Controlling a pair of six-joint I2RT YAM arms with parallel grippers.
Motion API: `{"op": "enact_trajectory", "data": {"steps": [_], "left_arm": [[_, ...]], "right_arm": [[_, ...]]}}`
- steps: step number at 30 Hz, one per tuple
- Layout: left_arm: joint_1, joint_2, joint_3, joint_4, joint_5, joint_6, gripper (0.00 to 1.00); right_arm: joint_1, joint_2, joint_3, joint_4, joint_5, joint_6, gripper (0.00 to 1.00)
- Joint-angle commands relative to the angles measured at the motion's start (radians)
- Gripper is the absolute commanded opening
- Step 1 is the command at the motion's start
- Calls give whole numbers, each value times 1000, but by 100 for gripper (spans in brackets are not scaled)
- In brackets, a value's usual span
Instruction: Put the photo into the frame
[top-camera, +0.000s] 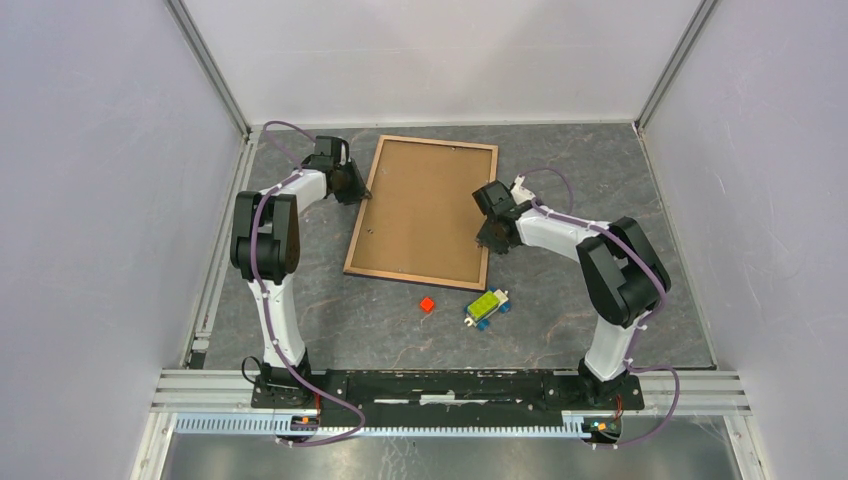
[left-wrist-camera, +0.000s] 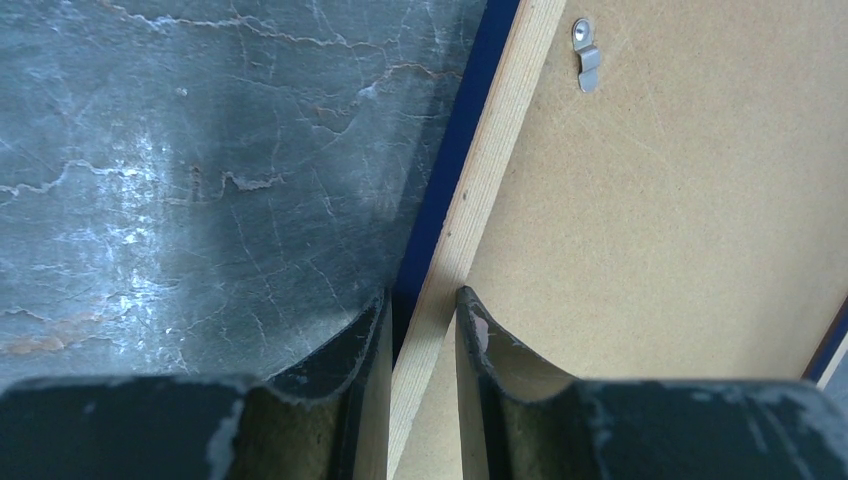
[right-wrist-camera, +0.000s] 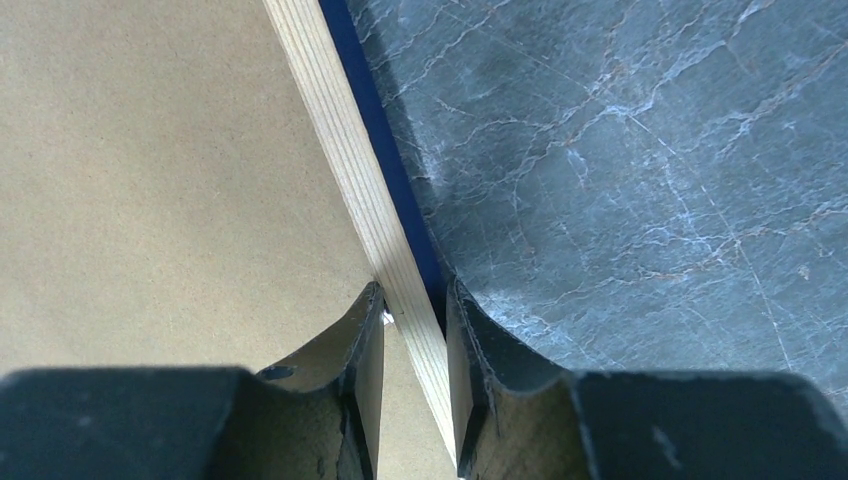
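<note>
The frame (top-camera: 415, 279) lies back side up on the dark table, its light wood rail around a brown backing board (top-camera: 425, 210). The photo is hidden. My left gripper (top-camera: 360, 192) is at the frame's left edge. In the left wrist view, the left gripper (left-wrist-camera: 422, 300) is shut across the wood rail (left-wrist-camera: 495, 130), with the blue side below it. My right gripper (top-camera: 490, 240) is at the frame's right edge. The right wrist view shows that gripper (right-wrist-camera: 415, 290) straddling the rail (right-wrist-camera: 335, 130), both fingers touching it.
A small red block (top-camera: 427, 304) and a green and blue toy car (top-camera: 487, 307) lie just in front of the frame. A metal clip (left-wrist-camera: 587, 55) sits on the backing board. Pale walls enclose the table (top-camera: 600, 170) on three sides.
</note>
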Motion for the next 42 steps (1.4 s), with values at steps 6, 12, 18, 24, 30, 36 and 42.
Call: {"op": "enact_trajectory", "data": {"steps": [6, 12, 18, 24, 30, 36, 42], "left_arm": [[-1, 29, -8, 49, 32, -93, 2], [0, 29, -5, 45, 25, -88, 2], [2, 31, -1, 26, 4, -75, 2], [5, 3, -88, 119, 85, -131, 2], [27, -83, -370, 497, 220, -381, 2], [28, -68, -436, 533, 196, -379, 2], [24, -53, -375, 456, 147, -322, 2]], "right_arm": [[24, -82, -159, 42, -5, -19, 37], [7, -76, -106, 102, 23, -89, 48], [6, 25, 12, 188, 13, -68, 50], [2, 78, 64, 243, 16, -172, 49], [-16, 69, -2, 485, -55, -372, 49], [-34, 93, -22, 546, -183, -512, 49], [-33, 42, -180, 731, -273, -560, 51]]}}
